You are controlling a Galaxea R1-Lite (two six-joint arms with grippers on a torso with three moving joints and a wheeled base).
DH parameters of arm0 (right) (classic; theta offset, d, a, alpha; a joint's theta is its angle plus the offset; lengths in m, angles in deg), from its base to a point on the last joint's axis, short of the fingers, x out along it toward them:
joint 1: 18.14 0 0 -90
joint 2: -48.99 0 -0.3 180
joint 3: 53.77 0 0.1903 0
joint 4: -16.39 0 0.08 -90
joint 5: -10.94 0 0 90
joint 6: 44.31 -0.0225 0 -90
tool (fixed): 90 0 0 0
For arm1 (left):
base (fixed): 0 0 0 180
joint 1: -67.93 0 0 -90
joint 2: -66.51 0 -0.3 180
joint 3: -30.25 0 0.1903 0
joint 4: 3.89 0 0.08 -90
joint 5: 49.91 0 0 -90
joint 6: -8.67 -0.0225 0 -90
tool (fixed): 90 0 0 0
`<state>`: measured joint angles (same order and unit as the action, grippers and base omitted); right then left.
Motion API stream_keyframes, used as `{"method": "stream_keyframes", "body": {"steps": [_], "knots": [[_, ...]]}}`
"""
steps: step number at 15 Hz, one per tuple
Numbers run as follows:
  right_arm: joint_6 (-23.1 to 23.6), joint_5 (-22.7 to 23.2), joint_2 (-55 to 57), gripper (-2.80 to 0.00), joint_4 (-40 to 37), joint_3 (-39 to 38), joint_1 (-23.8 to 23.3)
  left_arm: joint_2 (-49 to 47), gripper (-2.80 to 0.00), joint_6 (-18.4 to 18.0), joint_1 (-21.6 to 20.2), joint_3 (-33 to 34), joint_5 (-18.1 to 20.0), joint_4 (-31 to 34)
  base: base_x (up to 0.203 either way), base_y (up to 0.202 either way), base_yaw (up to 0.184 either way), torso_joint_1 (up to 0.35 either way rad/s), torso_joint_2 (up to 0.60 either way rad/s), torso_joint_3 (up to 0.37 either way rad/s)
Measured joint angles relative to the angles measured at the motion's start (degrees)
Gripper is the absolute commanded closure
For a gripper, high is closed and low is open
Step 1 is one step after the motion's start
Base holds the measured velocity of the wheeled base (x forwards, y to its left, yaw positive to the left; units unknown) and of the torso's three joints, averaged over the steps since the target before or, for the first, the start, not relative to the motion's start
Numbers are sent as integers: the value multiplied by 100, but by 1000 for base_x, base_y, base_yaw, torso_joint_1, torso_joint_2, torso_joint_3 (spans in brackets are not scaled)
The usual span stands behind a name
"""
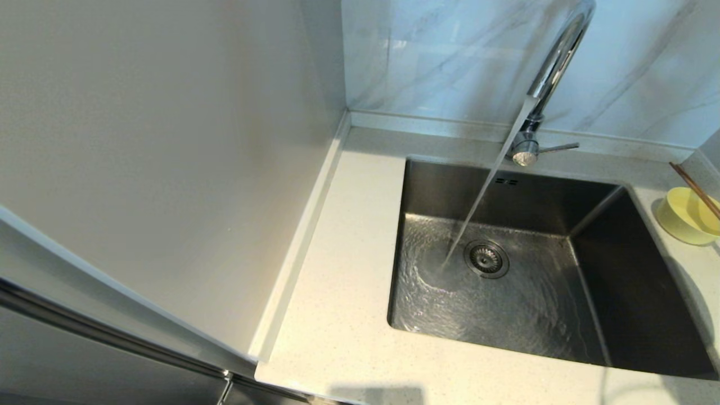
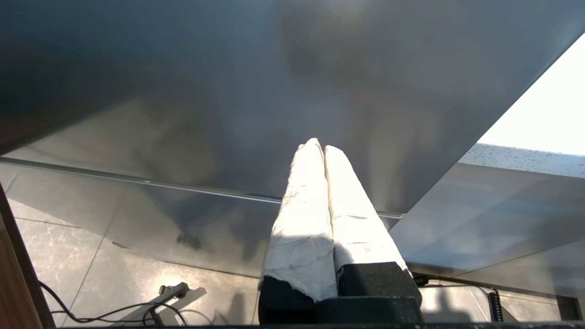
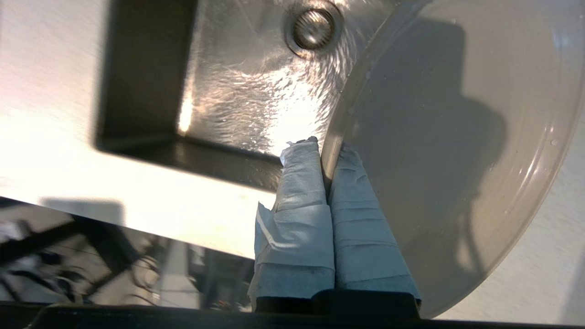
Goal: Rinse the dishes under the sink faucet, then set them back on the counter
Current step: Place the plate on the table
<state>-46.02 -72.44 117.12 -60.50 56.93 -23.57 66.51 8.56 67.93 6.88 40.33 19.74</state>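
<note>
Water runs from the chrome faucet (image 1: 554, 67) into the steel sink (image 1: 506, 281), landing beside the drain strainer (image 1: 486, 259). The pale-yellow bowl (image 1: 686, 216) sits on the counter (image 1: 337, 270) at the right of the basin, with brown chopsticks (image 1: 694, 188) leaning out of it. In the right wrist view my right gripper (image 3: 325, 153) is shut on the rim of the wet cream-white plate (image 3: 457, 151), held near the front of the sink (image 3: 256, 91). The head view shows neither arm nor the plate. My left gripper (image 2: 318, 147) is shut on nothing, low beside a grey cabinet panel (image 2: 228, 91).
A grey wall panel (image 1: 169, 140) rises along the left side of the counter. The grey-veined marble wall (image 1: 450, 56) stands behind the faucet. The faucet's side lever (image 1: 559, 148) points right. Tiled floor with cables (image 2: 114, 310) shows below the left gripper.
</note>
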Motion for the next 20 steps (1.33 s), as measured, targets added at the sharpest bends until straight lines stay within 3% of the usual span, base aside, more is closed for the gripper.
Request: {"method": "stream_keyframes", "body": {"steps": [3, 6, 9, 12, 15, 20], "knots": [[644, -299, -227, 0, 443, -1123, -103, 0, 0, 1, 2, 0, 0, 0, 0, 0, 0, 0, 0, 0], [1098, -526, -481, 0, 1709, -2525, -403, 0, 0, 1, 0, 0, -2, 0, 0, 0, 0, 0, 0, 0], [1330, -652, -635, 0, 2916, -3574, -1070, 0, 0, 1, 0, 0, 3, -2, 0, 0, 0, 0, 0, 0], [1984, -604, -819, 0, 3127, -4355, -1574, 0, 0, 1, 2, 0, 0, 0, 0, 0, 0, 0, 0, 0], [2416, -484, -1024, 0, 3156, -5014, -1744, 0, 0, 0, 2, 0, 1, 0, 0, 0, 0, 0, 0, 0], [2447, -472, -961, 0, 3159, -5250, -1784, 0, 0, 1, 0, 0, -3, -1, 0, 0, 0, 0, 0, 0]]}}
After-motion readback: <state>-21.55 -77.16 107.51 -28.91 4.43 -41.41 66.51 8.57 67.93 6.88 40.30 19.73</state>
